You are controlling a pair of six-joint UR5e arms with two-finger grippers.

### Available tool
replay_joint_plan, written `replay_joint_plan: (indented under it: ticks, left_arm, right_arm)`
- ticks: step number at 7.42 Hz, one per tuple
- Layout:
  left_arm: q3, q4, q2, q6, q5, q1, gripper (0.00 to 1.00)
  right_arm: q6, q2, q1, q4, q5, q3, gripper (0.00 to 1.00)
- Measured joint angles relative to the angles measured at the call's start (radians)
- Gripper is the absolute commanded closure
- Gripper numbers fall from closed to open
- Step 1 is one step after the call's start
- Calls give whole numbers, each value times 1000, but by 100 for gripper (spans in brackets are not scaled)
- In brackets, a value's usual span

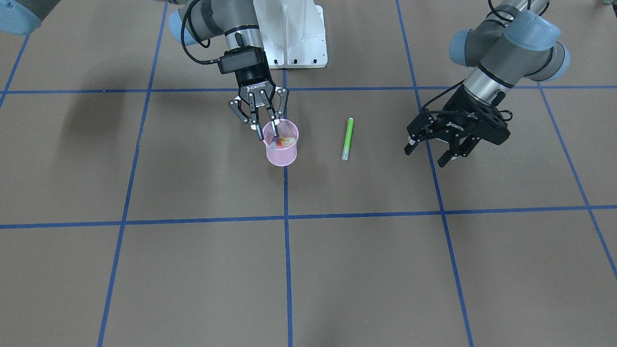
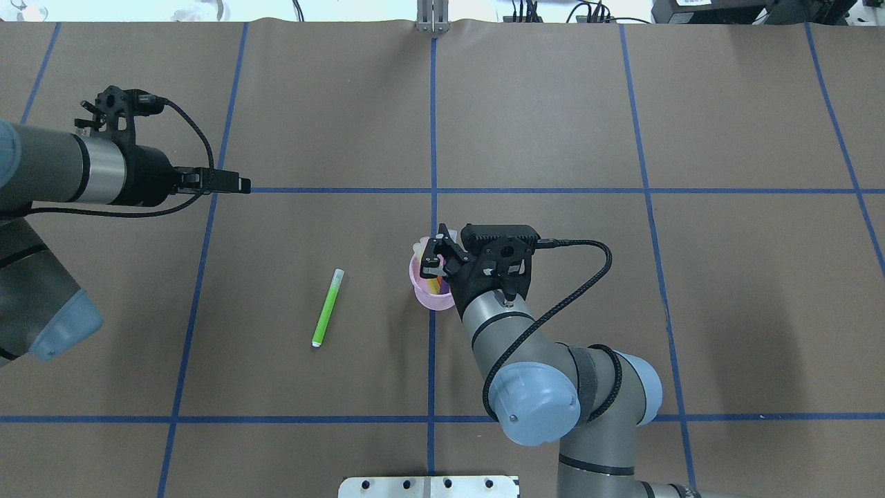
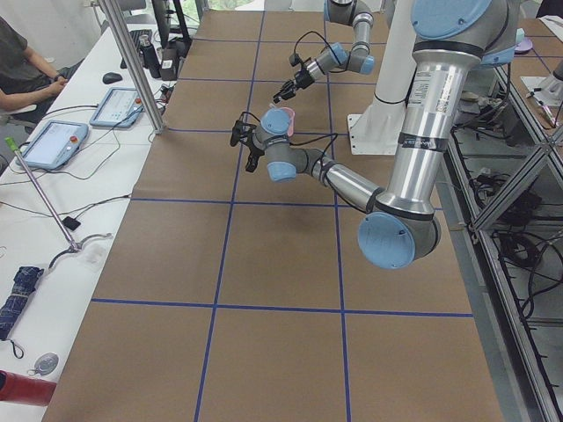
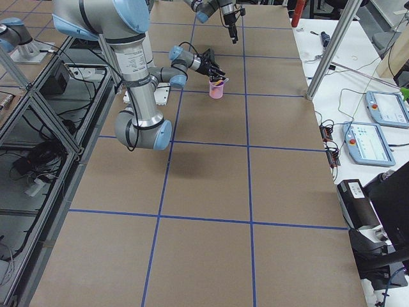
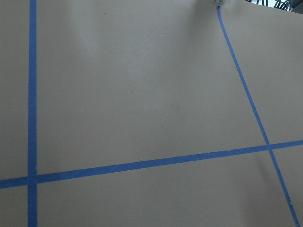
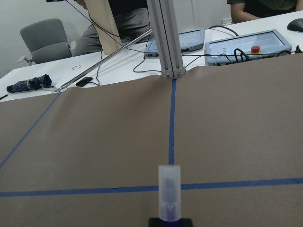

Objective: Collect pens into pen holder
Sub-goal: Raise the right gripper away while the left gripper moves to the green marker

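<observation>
The pink mesh pen holder (image 1: 282, 156) (image 2: 432, 299) stands near the table's middle. It holds an orange and a pale yellow pen (image 1: 288, 140). A purple pen (image 1: 273, 143) (image 6: 170, 189) stands in it too, pale cap up. My right gripper (image 1: 264, 131) (image 2: 437, 252) hovers over the holder, open. Both fingers are above the rim by the purple pen. A bright green pen (image 1: 347, 140) (image 2: 327, 308) lies flat on the table beside the holder. My left gripper (image 1: 429, 153) hangs open above the table, well clear of the green pen.
Blue tape lines grid the brown table. The white robot base plate (image 1: 294, 33) sits behind the holder. Beyond the far edge are an aluminium post (image 6: 163, 38), control tablets (image 6: 246, 45) and seated people (image 3: 26, 53).
</observation>
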Motion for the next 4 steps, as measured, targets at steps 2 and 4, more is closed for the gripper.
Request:
replay_joint_plan:
  ticks: [2,4]
  left_arm:
    - [-18,79,-23,-1,1,15,1]
    - [-41,265,-112,1,15,70,1]
  right_arm:
    - [-29,-6,8,22,15,17,0]
    - [-82,-31,60,41,90,57,0]
